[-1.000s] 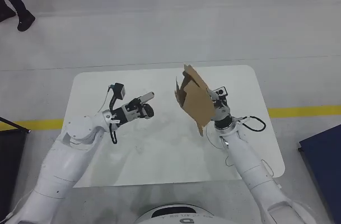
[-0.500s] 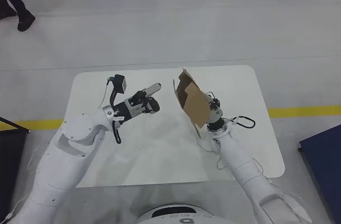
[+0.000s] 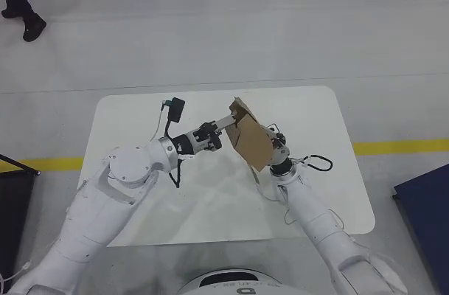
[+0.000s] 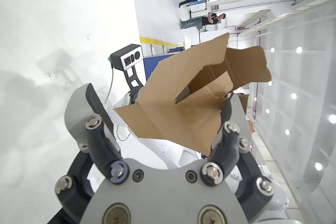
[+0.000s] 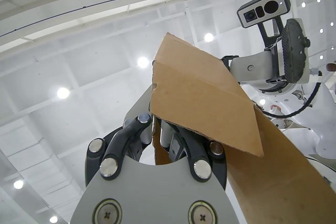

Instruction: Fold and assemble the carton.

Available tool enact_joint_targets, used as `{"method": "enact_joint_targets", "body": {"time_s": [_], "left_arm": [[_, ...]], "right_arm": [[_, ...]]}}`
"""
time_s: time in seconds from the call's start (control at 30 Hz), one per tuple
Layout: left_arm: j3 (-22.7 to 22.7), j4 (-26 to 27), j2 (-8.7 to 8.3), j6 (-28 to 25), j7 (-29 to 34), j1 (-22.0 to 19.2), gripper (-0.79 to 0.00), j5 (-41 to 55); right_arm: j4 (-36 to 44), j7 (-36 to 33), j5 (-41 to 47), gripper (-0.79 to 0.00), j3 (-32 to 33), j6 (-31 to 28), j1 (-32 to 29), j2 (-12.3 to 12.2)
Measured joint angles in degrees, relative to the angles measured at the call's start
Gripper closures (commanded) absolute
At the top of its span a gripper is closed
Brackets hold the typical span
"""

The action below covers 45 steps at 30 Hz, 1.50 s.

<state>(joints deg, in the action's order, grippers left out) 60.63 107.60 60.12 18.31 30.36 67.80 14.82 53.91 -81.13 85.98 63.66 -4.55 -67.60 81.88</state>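
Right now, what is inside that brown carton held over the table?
The carton shows only bare cardboard walls and folded flaps through its open end. Its far end is covered by its own panels.

My right gripper (image 5: 157,128) is clamped on an edge of the carton (image 5: 199,104), its fingers pinching the cardboard. I see a folded corner of the carton against the ceiling lights (image 5: 143,62). Beyond the carton sits the left gripper (image 5: 262,62), one ribbed pad (image 5: 292,51) bare, with its camera (image 5: 263,11) just beside.
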Motion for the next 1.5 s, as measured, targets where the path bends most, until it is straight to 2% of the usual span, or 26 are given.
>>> {"method": "enact_joint_targets", "body": {"time_s": [0.37, 0.63, 0.8, 0.9, 1.0, 1.13, 1.27, 1.5], "left_arm": [[-0.5, -1.5, 0.49, 2.6, -2.7, -0.1, -0.785, -2.9], [-0.2, -1.5, 0.78, 2.2, -2.7, 0.2, -0.785, -2.8], [4.6, -1.2, 0.69, -0.2, -4.8, 2.5, -0.785, 2.7], [8.0, 0.3, 0.28, -2.6, -2.1, 5.0, -0.785, 6.1], [9.5, 2.9, -0.25, -4.4, 1.7, 7.0, -0.785, 4.4], [8.5, 5.3, -0.55, -3.1, 2.9, 7.4, -0.785, -1.5], [5.8, 5.7, -0.35, -0.9, 2.8, 5.5, -0.785, -6.8], [2.8, 5.2, 0.34, 1.2, 1.0, 2.9, -0.785, -9.6]], "right_arm": [[1.5, -0.3, -0.5, 0.0, 1.4, 0.9, -0.9, 0.3], [3.1, 0.3, -1.9, 0.0, 1.8, 1.4, -1.6, 0.4], [3.5, 0.7, -1.9, 0.0, 2.7, 0.9, -2.0, 0.5], [3.7, 0.7, -2.1, 0.0, 3.3, 0.8, -2.4, 0.5], [3.8, 1.0, -2.5, 0.0, 3.6, 0.9, -2.7, 0.5], [4.0, 1.2, -3.2, 0.0, 3.7, 1.0, -2.9, 0.6], [4.3, 1.1, -3.6, 0.0, 3.9, 1.1, -3.2, 0.6], [4.4, 0.9, -4.0, 0.0, 4.9, 1.3, -3.9, 0.6]]}}
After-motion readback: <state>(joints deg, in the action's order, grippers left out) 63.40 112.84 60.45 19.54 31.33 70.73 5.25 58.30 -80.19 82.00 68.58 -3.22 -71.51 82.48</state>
